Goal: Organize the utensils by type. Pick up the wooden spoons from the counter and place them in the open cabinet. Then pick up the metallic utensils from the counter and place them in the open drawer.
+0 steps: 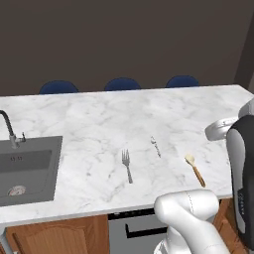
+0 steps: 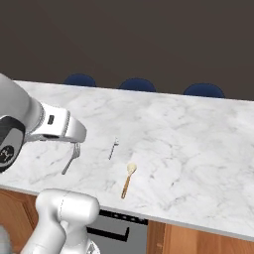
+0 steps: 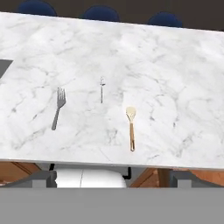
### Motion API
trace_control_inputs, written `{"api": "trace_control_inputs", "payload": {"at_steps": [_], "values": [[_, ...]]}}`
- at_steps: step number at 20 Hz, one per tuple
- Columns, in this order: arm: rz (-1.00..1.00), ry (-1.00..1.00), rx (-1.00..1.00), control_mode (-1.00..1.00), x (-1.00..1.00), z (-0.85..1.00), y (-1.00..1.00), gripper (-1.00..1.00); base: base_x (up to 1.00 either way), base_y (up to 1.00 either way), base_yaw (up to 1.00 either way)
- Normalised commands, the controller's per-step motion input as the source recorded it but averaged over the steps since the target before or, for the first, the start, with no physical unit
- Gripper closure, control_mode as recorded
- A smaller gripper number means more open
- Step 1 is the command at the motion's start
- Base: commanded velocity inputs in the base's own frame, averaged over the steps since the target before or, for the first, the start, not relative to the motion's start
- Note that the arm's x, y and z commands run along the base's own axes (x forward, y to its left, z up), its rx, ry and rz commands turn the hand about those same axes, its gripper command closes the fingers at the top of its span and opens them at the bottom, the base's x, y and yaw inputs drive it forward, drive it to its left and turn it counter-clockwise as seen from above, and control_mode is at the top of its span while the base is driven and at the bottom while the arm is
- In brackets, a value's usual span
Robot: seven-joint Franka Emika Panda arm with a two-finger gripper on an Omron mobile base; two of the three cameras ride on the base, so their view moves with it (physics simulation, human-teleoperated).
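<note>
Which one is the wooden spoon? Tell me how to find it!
Look at the big white marble counter. Three utensils lie in a row near its front edge. The wooden spoon lies rightmost, beside the tiny metal spoon and the grey fork; it alone is tan and brown.

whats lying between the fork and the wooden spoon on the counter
The small metal spoon, set a little farther back than the fork and the wooden spoon; the hand view shows it plainly.
</note>
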Motion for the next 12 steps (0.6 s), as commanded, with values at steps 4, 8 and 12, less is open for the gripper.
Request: {"api": "trace_control_inputs", "payload": {"at_steps": [4,8,12], "values": [[0.04,0.20,0.05,-1.00,0.13,-0.28,-0.36,-1.00,0.00,0.00,0.00],[0.00,0.16,0.02,-1.00,0.20,-0.38,-0.11,-1.00,0.00,0.00,0.00],[0.00,0.11,0.00,-1.00,0.33,-0.40,-0.04,-1.00,0.00,0.00,0.00]]}}
